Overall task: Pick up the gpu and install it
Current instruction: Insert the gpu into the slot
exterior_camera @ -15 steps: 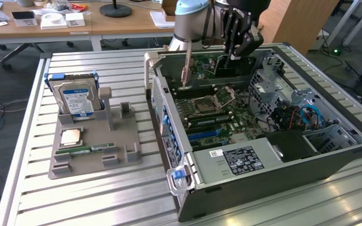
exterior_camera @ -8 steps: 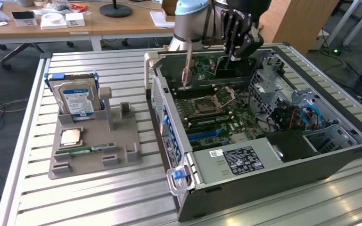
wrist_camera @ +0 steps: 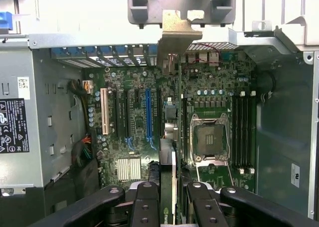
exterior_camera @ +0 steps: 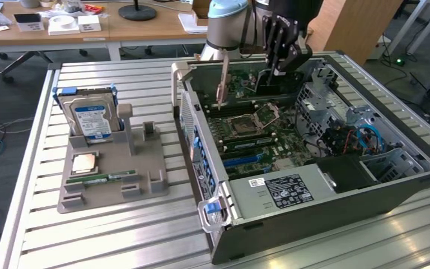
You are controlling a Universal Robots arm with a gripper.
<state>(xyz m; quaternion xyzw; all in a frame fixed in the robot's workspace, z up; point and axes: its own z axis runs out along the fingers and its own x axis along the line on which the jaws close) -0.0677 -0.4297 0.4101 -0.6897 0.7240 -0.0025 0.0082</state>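
- Step in hand: installing. The gpu (wrist_camera: 172, 154) is off its stand and hangs edge-down over the open computer case (exterior_camera: 335, 204).
- Tool (wrist_camera: 172, 202): closed on the gpu, one finger on each face of the card.
- Gpu position: upright above the motherboard (wrist_camera: 132, 137), silvery bracket (exterior_camera: 223, 84) toward the case's rear wall. It looks not yet seated.
- Nearest sockets: the long blue slot (wrist_camera: 148, 112) lies just beside the card's line. Which slot the card sits over, I cannot tell.
- Seating, by my judgement, calls for the card's lower edge to be square over a slot, with the bracket meeting the rear opening.
- Elsewhere: a grey stand (exterior_camera: 110, 185) on the counter (exterior_camera: 110, 238), close beside the case, carrying a hard drive (exterior_camera: 89, 119) and a memory stick (exterior_camera: 110, 177).
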